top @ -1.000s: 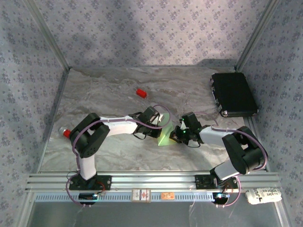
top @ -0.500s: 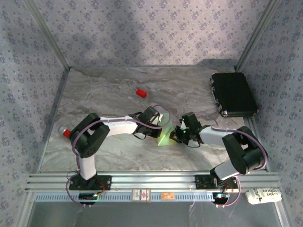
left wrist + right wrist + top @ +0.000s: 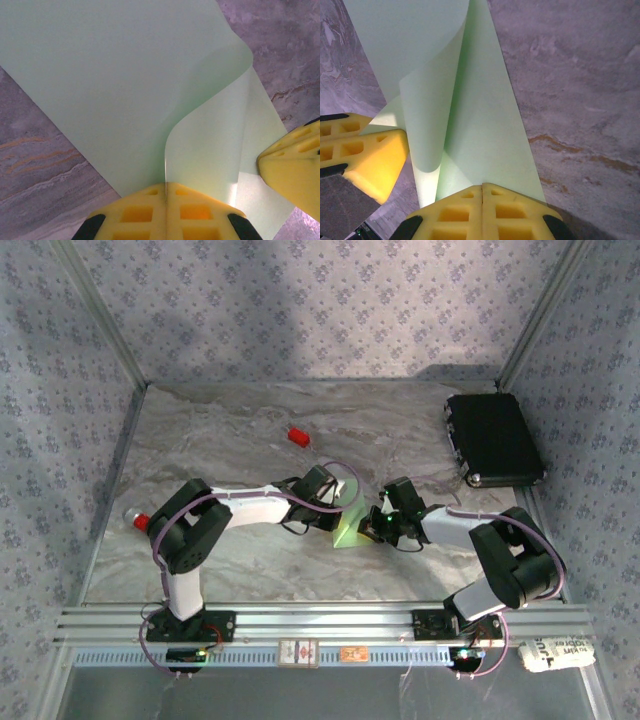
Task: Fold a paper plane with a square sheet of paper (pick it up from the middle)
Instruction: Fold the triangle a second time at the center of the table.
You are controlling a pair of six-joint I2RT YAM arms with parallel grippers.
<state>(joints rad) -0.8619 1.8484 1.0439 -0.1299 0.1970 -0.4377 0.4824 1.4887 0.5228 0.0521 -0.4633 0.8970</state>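
The square sheet of paper (image 3: pixel 350 523) is pale green and lies mid-table, partly folded over on itself. My left gripper (image 3: pixel 338 502) is shut on it. In the left wrist view the curled-over flap of the sheet (image 3: pixel 130 85) runs edge-on into the seam of the left gripper (image 3: pixel 165 192). My right gripper (image 3: pixel 377 527) meets the sheet from the right. Seen from the right wrist, the right gripper (image 3: pixel 482 192) is shut, its tips resting against the flat layer of the sheet (image 3: pixel 480 125); no paper shows in its seam. The left fingers (image 3: pixel 370 155) sit close beside it.
A small red block (image 3: pixel 298 436) lies behind the arms on the marble table (image 3: pixel 220 440). A black case (image 3: pixel 494 438) sits at the back right. A red-capped object (image 3: pixel 141 520) rests by the left wall, and a white packet (image 3: pixel 556 652) lies beyond the front rail.
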